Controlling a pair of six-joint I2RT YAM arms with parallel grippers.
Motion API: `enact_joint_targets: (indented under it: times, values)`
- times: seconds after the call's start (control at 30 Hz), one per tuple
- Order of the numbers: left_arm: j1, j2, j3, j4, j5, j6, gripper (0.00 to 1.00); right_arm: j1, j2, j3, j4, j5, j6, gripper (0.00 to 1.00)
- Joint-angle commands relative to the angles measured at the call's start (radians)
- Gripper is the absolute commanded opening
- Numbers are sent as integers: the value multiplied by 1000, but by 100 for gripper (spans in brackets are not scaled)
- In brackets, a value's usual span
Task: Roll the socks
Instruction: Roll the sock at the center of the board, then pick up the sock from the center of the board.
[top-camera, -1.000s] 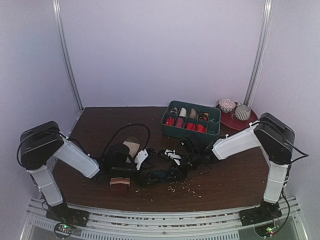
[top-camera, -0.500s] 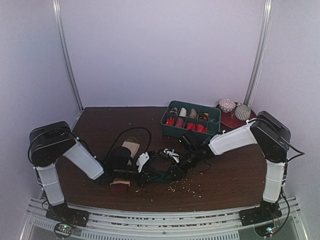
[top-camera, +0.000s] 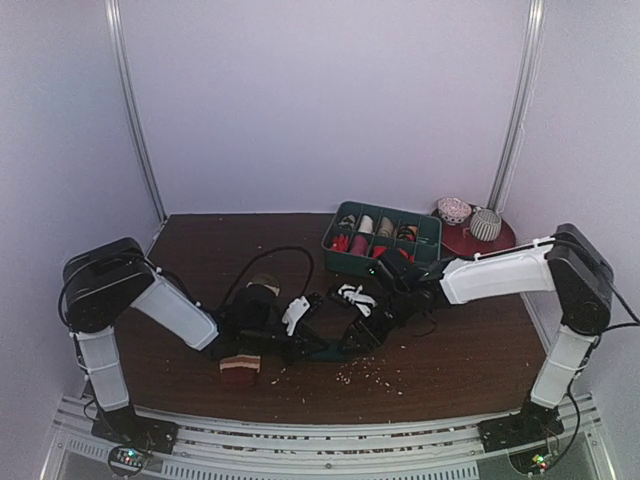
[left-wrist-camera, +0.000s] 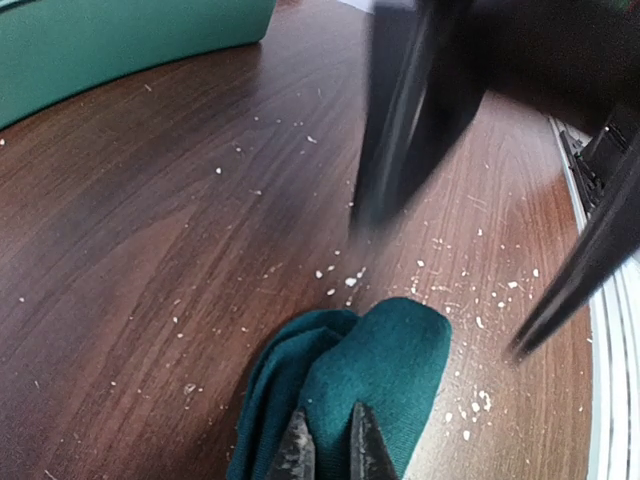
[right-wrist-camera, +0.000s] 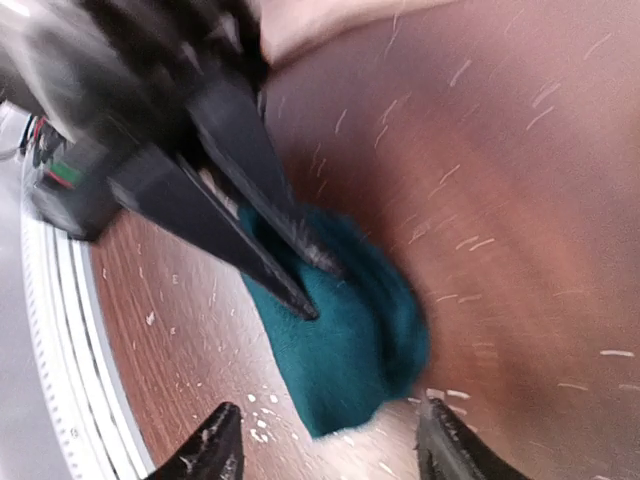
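— Where is your dark teal fabric sock (left-wrist-camera: 385, 365)?
— Folded on the dark brown wooden table (left-wrist-camera: 150, 250), among white crumbs (left-wrist-camera: 350, 280). Your left gripper (left-wrist-camera: 328, 428) is clamped on its folded fabric, fingers almost together.
— And your right gripper (right-wrist-camera: 328, 420)?
— You have its fingers spread wide, grasping nothing; the teal sock's rounded end lies just ahead of them.
— Your other sock?
— The beige sock with brown, maroon and cream stripes (top-camera: 240, 367) lies stretched out flat under your left arm, apart from both grippers. The green plastic compartment tray (top-camera: 382, 262) sits well behind.
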Motion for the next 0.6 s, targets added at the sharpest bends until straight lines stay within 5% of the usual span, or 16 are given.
enact_joint_targets:
  times: [0.0, 0.13, 0.27, 0.43, 0.57]
  values:
    - [2, 63, -12, -223, -22, -29, 0, 2, -206, -26, 14, 270, -46, 62]
    - [2, 76, -11, -221, -16, -39, 0, -2, -302, -24, -18, 492, -104, 69]
    - [2, 96, -5, -218, -13, -40, 0, -20, -373, -43, 36, 626, -72, 99]
    - [2, 106, -5, -201, -12, -41, 0, -34, -448, -124, 146, 682, 13, 100]
    - [2, 111, 0, -199, -7, -41, 0, -36, -408, -149, 120, 544, -33, 96]
